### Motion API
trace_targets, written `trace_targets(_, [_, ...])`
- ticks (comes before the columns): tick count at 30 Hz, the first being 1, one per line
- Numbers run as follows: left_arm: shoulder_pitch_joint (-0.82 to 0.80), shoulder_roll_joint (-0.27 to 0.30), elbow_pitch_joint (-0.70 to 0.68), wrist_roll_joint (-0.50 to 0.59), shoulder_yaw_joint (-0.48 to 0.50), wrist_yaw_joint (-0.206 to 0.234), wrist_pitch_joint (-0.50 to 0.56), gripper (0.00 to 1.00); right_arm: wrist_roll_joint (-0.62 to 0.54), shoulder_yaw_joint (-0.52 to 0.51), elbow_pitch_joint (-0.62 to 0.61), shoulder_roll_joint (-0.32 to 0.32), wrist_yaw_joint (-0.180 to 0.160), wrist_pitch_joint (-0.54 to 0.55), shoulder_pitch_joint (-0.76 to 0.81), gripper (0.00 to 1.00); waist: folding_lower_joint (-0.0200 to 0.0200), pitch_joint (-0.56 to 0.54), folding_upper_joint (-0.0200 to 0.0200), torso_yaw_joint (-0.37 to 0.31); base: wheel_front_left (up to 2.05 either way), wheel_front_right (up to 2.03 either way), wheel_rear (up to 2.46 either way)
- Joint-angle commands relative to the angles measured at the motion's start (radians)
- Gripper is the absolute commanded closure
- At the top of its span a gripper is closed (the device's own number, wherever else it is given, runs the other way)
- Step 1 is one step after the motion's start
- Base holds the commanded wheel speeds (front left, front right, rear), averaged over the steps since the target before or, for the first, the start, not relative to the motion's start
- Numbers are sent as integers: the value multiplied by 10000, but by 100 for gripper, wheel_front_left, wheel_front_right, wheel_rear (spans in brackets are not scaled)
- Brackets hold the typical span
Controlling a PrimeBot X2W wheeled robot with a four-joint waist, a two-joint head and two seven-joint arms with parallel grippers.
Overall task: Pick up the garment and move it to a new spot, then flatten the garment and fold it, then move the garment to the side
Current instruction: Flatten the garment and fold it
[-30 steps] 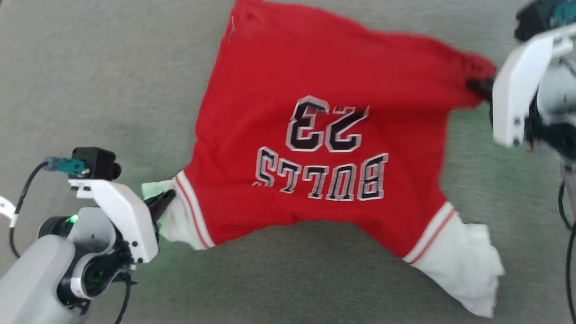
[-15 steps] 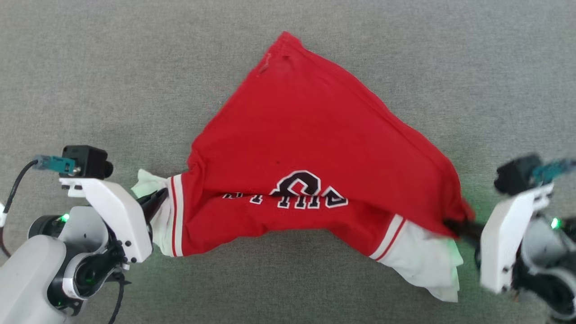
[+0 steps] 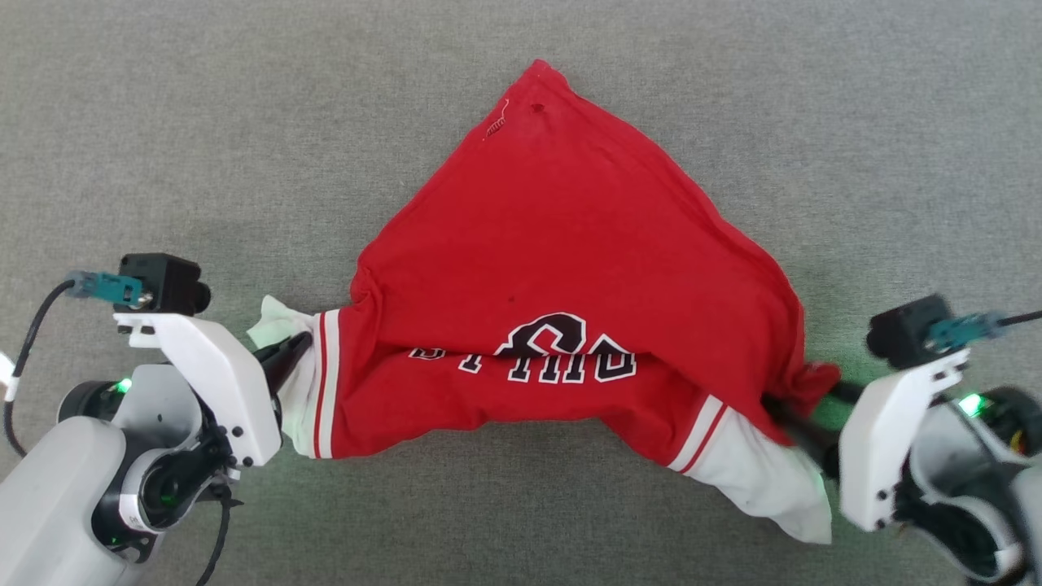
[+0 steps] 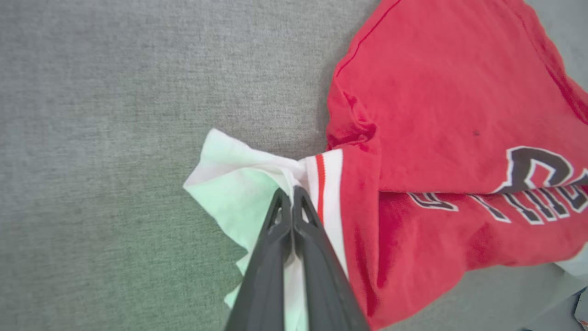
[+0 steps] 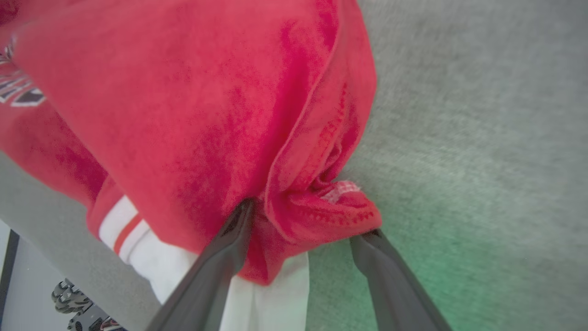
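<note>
Though crumpled, garment (image 4: 436,92) between left fingers (image 4: 268,266)

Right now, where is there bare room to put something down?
Wide bare grey surface lies on both sides of the garment, beside its peak. A narrower strip runs under its bottom edge. Crowded: the sleeve ends, where the left fingers and right fingers are.

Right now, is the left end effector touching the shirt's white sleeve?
Touching. The left wrist view shows the left end effector shut on the white sleeve, with the cloth pinched between its two dark fingers.
</note>
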Motion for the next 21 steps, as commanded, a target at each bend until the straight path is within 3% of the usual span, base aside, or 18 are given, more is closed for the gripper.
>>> trace_targets(1, [117,-2,-27,-64,53,31,-75,100,-54,-139,-386,-135,-50,113,-122,0,0,-48,0,-21,0,0,0])
trace_targets(7, [220,-25,-178,-127,79,93,-133,100,18,-697,-2528,-256,-31,995,-286,0,0,-100,0,94,0,0,0])
trace_targets(11, [156,-119,-278,-66,15,59,-188,100,-193,-705,-3392,-285,-31,927,-1013,0,0,-61,0,286,0,0,0])
trace_targets(15, [-67,-299,-260,44,-181,-61,-141,100,-394,-303,-2874,-353,-31,339,-2220,0,0,15,0,624,0,0,0])
trace_targets(21, [-581,-832,-21,260,-627,-383,-83,100,-309,835,-709,-593,-29,-536,-4253,0,0,202,0,1463,0,0,0])
